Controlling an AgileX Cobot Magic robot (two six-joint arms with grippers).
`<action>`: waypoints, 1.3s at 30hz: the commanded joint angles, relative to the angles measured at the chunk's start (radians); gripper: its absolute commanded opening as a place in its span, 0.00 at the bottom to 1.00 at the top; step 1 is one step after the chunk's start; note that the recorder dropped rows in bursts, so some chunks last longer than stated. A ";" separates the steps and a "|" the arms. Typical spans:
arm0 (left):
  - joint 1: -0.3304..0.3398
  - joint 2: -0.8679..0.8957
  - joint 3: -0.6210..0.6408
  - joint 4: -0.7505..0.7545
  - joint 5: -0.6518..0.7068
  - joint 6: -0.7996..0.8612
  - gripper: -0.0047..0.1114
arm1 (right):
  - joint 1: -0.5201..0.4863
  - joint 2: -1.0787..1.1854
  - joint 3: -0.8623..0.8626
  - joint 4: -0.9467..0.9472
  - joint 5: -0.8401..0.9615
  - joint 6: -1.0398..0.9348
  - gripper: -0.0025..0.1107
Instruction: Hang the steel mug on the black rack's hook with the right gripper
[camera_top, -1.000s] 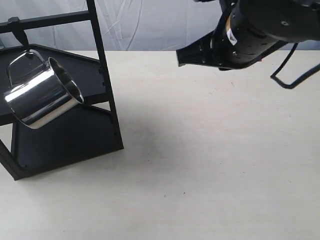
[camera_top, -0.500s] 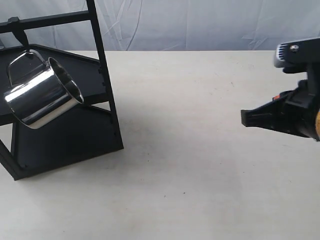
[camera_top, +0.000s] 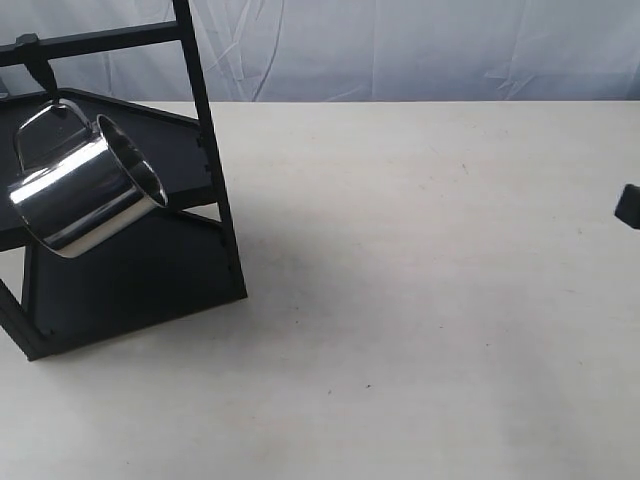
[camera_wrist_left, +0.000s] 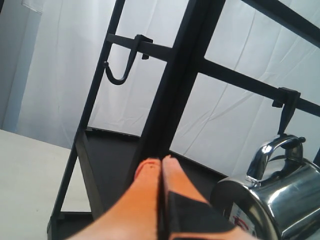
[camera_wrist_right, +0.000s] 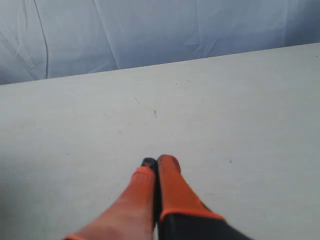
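The steel mug (camera_top: 85, 185) hangs tilted by its looped handle from a hook on the black rack (camera_top: 205, 150) at the left of the exterior view. Its base and handle also show in the left wrist view (camera_wrist_left: 280, 195). My right gripper (camera_wrist_right: 157, 162) is shut with nothing between its orange fingers, high over bare table far from the rack. Only a black sliver of it (camera_top: 628, 206) shows at the exterior view's right edge. My left gripper (camera_wrist_left: 161, 161) is shut and empty, close to the rack's upright post, beside the mug.
The beige table (camera_top: 420, 300) stretches from the rack to the right edge. A white cloth backdrop (camera_top: 400, 45) hangs behind it. A second, empty hook (camera_wrist_left: 122, 65) sits on the rack's crossbar.
The right arm has pulled away to the right, from high over the table's middle to almost out of the exterior view. The mug stays hanging, unmoved.
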 joint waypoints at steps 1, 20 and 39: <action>-0.002 0.004 -0.002 0.000 -0.004 0.000 0.04 | -0.136 -0.119 0.077 -0.003 -0.178 -0.062 0.01; -0.002 0.004 -0.002 0.000 -0.004 0.000 0.04 | -0.177 -0.282 0.223 0.045 -0.275 -0.126 0.01; -0.002 0.004 -0.002 0.000 -0.004 0.000 0.04 | -0.201 -0.440 0.321 0.866 -0.140 -1.123 0.01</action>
